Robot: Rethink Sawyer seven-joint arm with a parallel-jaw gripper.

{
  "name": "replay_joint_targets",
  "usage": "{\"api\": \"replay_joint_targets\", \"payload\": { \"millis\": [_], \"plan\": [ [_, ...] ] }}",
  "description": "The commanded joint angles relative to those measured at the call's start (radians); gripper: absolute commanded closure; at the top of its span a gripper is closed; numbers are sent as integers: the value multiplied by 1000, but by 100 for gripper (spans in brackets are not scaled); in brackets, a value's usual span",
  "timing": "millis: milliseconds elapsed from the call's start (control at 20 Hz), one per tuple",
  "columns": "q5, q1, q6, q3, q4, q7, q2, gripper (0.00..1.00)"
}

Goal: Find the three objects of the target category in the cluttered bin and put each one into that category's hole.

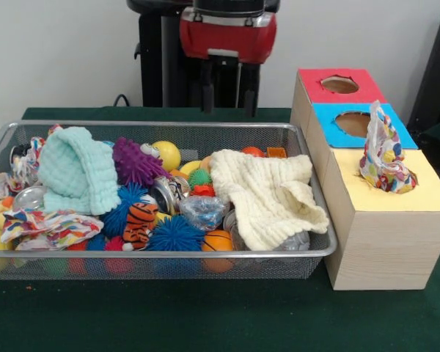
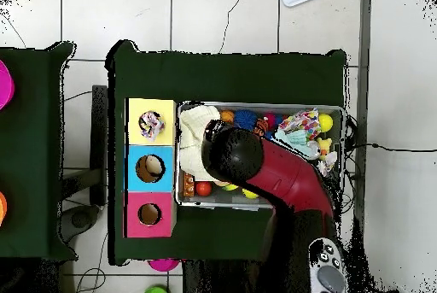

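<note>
bright even light, soft shadows, slight blur

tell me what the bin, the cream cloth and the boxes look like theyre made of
The bin: silver wire mesh with a smooth metal rim; you can see through its walls. The cream cloth: thick, soft fabric with a waffle-like raised texture, matte and folding in heavy creases. The boxes: pale sides with a wood-grain look, possibly wood or printed board, and flat coloured tops that look like paper or card, cut rough round the holes.
</note>
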Motion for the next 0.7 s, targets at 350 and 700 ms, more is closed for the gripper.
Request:
{"api": "replay_joint_targets", "payload": {
  "millis": [350,700],
  "plan": [
    [-209,-124,57,159,-116,-125,138,0],
    [-310,-190,94,215,-197,-171,171,0]
  ]
}}
